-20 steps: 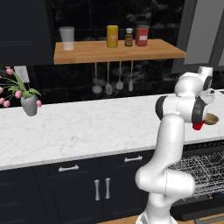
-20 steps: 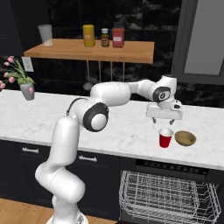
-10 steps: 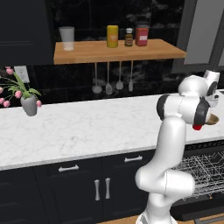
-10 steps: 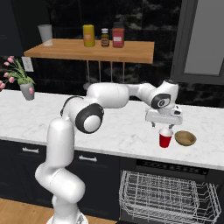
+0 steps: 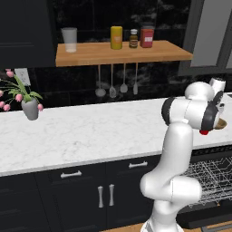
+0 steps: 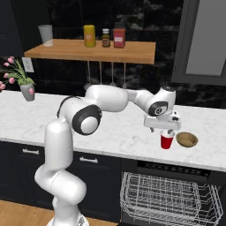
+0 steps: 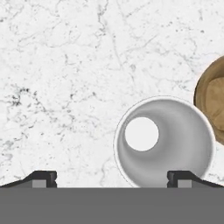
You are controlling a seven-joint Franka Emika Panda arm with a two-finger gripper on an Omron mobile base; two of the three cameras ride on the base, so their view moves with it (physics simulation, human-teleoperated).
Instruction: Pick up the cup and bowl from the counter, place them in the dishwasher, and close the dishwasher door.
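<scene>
The claw (image 6: 162, 130) hangs spread wide and empty, pointing straight down just above the small red cup with its white inside (image 6: 167, 141). In the hand view its two dark fingertips (image 7: 44, 178) stand well apart at the bottom edge, and the cup's round mouth (image 7: 164, 142) sits off-centre between them, close to the right-hand tip, not yet enclosed.

The cup stands upright on the long white marble-look bench (image 6: 114, 132), near the bench's front edge. Just beside the cup, on the side away from the arm, lies the small shallow tan-brown wooden bowl (image 6: 187, 139); in the hand view its rim (image 7: 210, 105) comes very near the cup, though whether the two touch I cannot tell. Below the cup and the bench edge, the black dishwasher (image 6: 172, 170) is open with its grey wire rack (image 6: 170, 201) pulled out.

The cup looks light, rigid and smooth-walled, so it may slip or tip if pinched off-centre. A sensible hold would be across the upper wall just under the rim, one finger on each side, after shifting the claw to centre the cup. The finger nearest the bowl has little room, so nudging the bowl is the chief risk.
</scene>
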